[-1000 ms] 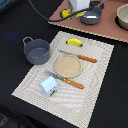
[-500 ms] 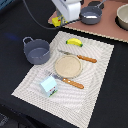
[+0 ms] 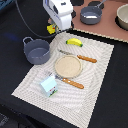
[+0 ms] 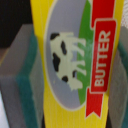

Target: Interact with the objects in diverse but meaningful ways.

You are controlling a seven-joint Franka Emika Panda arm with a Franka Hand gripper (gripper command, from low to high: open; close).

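Hovering above the far edge of the woven placemat (image 3: 95, 90), the white Panda gripper (image 3: 56, 26) carries a yellow packet (image 3: 51, 29), seen in the exterior view as a small yellow patch just under the hand. The wrist view fills with that same packet (image 4: 75, 60): yellow wrapper, grey oval with a black-and-white cow, red ribbon reading BUTTER. Grey pads edged in teal, the fingers (image 4: 20, 75), stand tight against both sides of the packet, so the jaws are clamped on it; packet is off the surface. On the mat: yellow banana (image 3: 74, 42) near the far edge, just beside the gripper toward the exterior view's right; dark grey handled pot (image 3: 36, 51) at the mat's edge on the exterior view's left, upright; pale-blue and white milk carton (image 3: 49, 84) near the front, upright. A round beige plate (image 3: 68, 66) lies mid-mat between two orange-handled utensils, one (image 3: 80, 58) beyond it, one (image 3: 72, 82) in front. A second grey pot (image 3: 91, 15) sits on the brown board behind, well apart.
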